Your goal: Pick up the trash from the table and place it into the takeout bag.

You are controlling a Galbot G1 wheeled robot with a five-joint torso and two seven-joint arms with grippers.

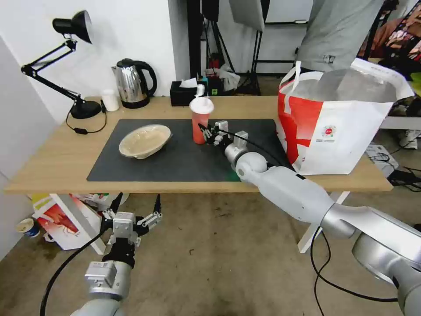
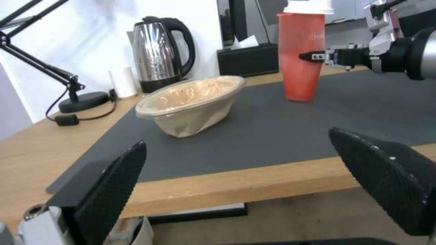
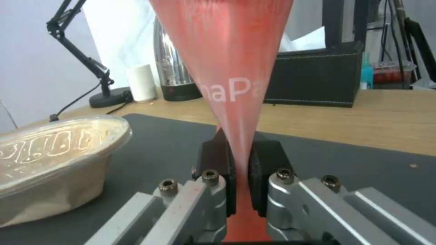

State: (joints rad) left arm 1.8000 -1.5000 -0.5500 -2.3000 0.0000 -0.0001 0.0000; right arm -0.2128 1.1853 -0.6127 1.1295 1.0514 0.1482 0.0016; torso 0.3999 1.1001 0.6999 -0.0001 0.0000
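– Lettering on red cup (image 3: 227, 68)? White, reads "haPa", partly cut off.
– Grip? Right gripper (image 3: 240, 160) pinches its translucent wall; cup upright on table's (image 1: 57, 162) mat. Left gripper (image 1: 131, 215) spread wide, below table edge

White walls (image 1: 131, 30), a bare concrete floor (image 1: 210, 254), and a black desk lamp (image 1: 72, 26) at the back left.

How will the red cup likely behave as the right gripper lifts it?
The red cup is tall on a narrow base, so probably tippy. The right gripper sits low on it, which risks pivoting. Its thin translucent wall may flex.
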